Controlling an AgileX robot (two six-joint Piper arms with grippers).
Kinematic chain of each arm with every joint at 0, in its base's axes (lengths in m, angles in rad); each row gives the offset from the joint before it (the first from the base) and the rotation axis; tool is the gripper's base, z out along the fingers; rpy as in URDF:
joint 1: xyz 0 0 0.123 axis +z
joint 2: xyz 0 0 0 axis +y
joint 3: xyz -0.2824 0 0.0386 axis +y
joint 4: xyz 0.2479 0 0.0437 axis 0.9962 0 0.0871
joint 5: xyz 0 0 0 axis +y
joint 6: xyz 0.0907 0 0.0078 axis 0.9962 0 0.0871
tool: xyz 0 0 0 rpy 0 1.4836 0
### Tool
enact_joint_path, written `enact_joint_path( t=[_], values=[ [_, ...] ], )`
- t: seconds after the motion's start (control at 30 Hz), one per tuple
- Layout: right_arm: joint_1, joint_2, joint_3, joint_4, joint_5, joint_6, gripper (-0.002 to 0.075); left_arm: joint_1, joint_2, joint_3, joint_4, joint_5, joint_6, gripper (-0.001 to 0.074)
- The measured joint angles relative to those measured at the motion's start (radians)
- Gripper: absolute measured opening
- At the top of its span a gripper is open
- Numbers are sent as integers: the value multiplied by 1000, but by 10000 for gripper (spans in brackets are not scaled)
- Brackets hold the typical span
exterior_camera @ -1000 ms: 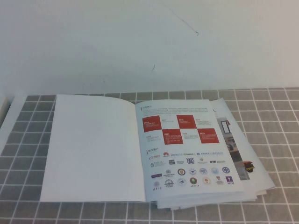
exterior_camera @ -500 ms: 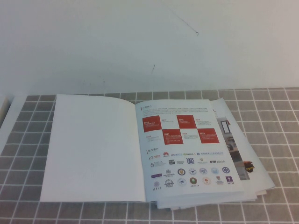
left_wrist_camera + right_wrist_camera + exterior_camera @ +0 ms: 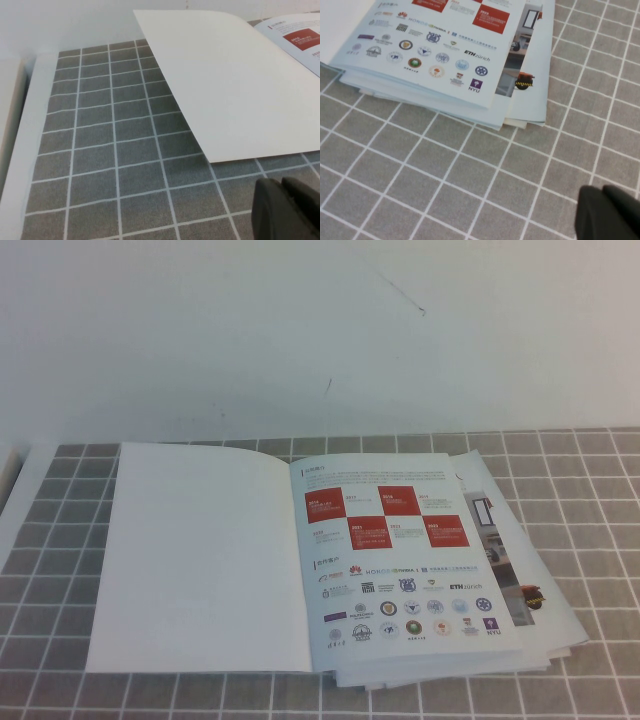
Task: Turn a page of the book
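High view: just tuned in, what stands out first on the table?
An open book lies flat on the grey checked cloth: its blank white page on the robot's left, a page with red squares and logo rows on the right. Loose printed sheets stick out beneath its right edge. Neither arm shows in that view; the left pincer hovers near the blank page's near corner, the right pincer over bare cloth near the sheets.

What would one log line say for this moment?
book: open flat | page: blank side up | left claw: off page | right claw: off book
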Motion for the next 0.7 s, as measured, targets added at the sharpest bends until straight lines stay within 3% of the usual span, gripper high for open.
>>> enact_joint_path(
  t=[0.7],
  values=[
    [0, 0, 0, 0, 0, 0, -1, 91, 0, 0, -45, 0, 45, -4]
  ],
)
